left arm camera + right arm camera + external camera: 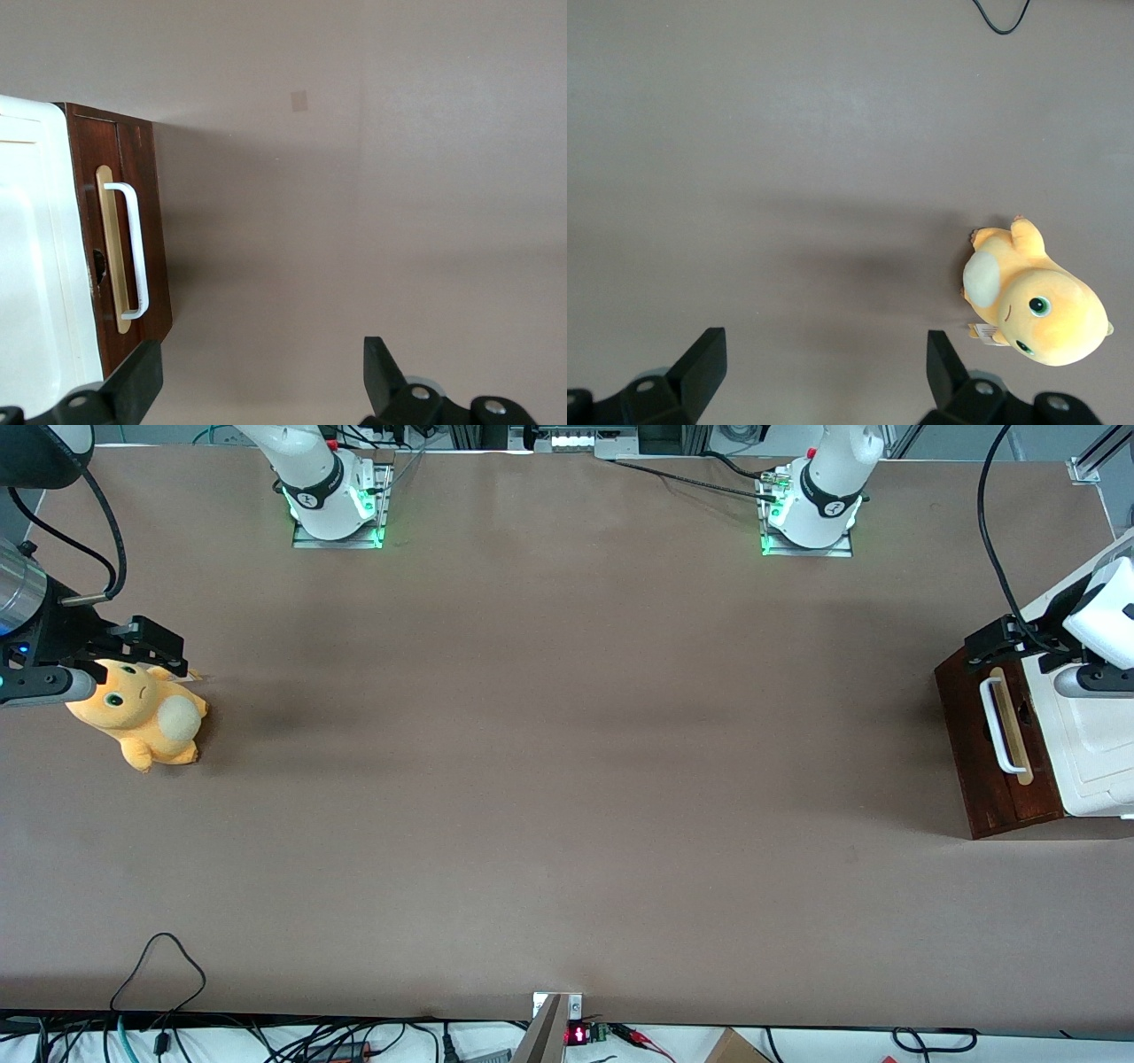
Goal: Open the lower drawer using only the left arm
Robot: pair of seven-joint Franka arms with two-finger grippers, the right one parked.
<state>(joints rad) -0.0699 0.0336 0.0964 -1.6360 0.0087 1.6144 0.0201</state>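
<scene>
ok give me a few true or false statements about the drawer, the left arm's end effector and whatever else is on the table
1. The end effector is clamped on the white bar handle. False: its fingers are spread apart and hold nothing, and it hangs above the corner of the lower drawer farther from the front camera.
2. The handle is mounted on a pale tan strip on the dark drawer front. True.
3. A yellow plush toy lies toward the parked arm's end of the table. True.
4. The plush toy sits on top of the white cabinet. False: it lies on the brown table.
</scene>
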